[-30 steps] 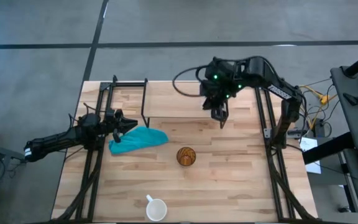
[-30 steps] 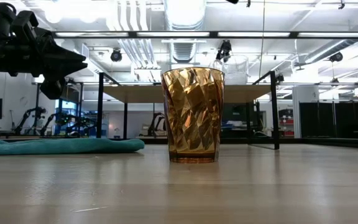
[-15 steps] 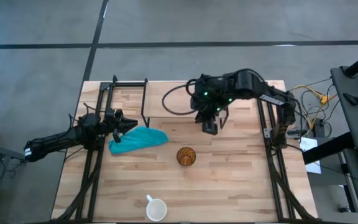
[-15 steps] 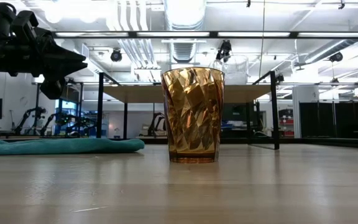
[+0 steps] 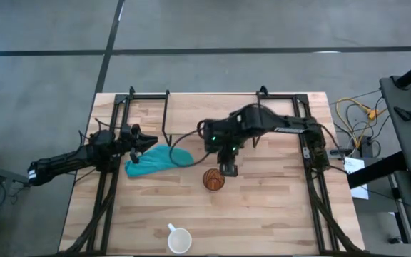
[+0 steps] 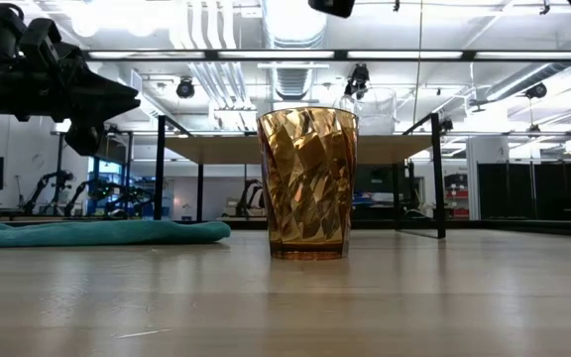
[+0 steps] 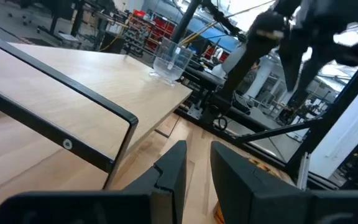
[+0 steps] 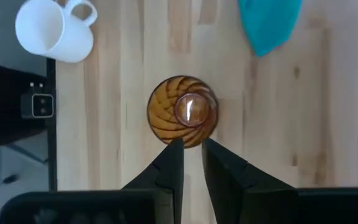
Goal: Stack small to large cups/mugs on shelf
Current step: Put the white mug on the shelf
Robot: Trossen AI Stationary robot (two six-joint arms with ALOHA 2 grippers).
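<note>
While the left arm waits at the bench's left edge, its left end effector (image 5: pixel 147 143) sits just beside the teal cloth (image 5: pixel 160 159), fingers (image 7: pixel 174 169) nearly together with only a thin gap and nothing between them. I'll take the amber cup (image 5: pixel 214 179) as my landmark: it stands upright near the middle of the bench (image 5: pixel 277 214). The right arm reaches in over it, and the right end effector (image 5: pixel 228 170) hangs well above the cup's rim. From that arm's own camera the two fingers (image 8: pixel 169 165) point at the cup's near rim with a narrow slot between them, holding nothing. The white mug (image 5: pixel 179 239) stands upright well in front of the amber cup, at the bench's front edge, its handle turned toward the left side. The teal cloth lies to the amber cup's left. Behind the amber cup is the shelf (image 6: pixel 295 149), and the small clear glass (image 7: pixel 171 59) stands upright on its wooden top, seen just past the amber cup's right shoulder from table height.
</note>
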